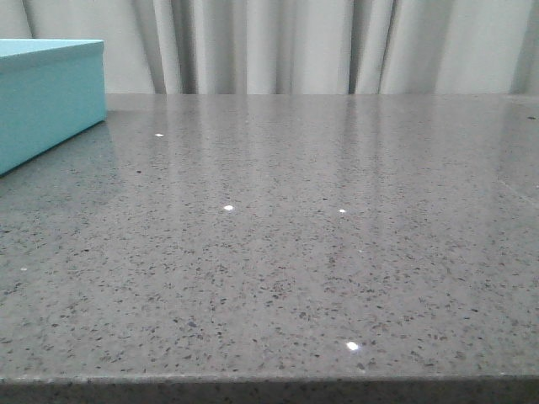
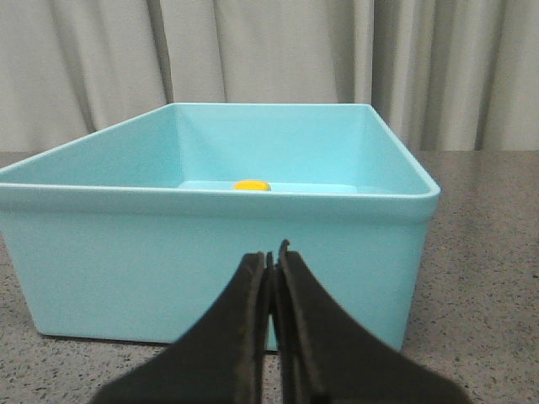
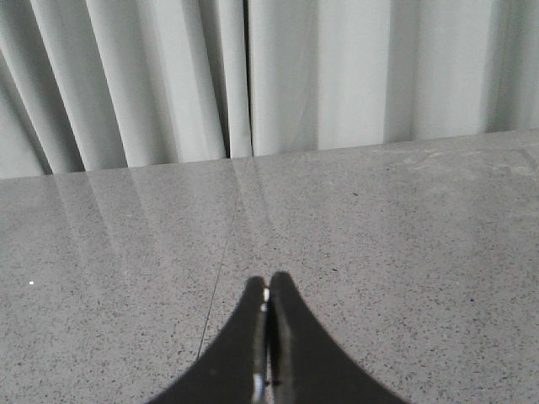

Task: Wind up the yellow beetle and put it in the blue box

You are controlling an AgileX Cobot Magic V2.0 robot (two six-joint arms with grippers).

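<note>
glossy speckled stone table point(image 1: 278, 252)

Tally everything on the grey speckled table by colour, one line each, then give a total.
Turquoise-blue: 1, the open rectangular blue box
Yellow: 1, a small glossy yellow beetle lying inside that box, mostly hidden by its wall
Total: 2
</note>
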